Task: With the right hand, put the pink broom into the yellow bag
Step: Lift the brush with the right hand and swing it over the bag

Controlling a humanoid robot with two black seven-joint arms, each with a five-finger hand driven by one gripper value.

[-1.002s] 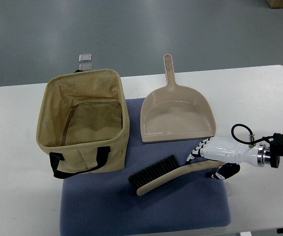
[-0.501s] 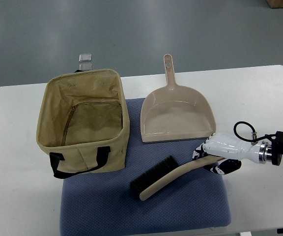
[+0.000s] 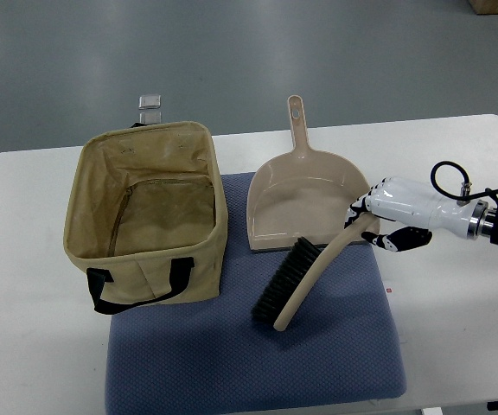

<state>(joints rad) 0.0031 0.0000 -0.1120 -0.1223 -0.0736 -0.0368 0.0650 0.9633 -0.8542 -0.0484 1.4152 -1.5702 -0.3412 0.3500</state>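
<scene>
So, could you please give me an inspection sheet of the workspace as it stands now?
Surface: white table with a blue mat.
Job's things: pink broom gripped by its handle, bristle end over the mat; yellow bag open, nothing seen inside.
Clutter: dustpan beside the bag; small clear clip behind it.
Hands: right hand closed on the broom; left not in view.
Cables: black loop at the right wrist.
Surroundings: grey floor.

Right hand (image 3: 386,218) in from right edge, fingers curled in closed grasp.

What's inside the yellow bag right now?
The yellow bag holds nothing visible, only its lining and floor. The near wall hides the front bottom edge.
</scene>
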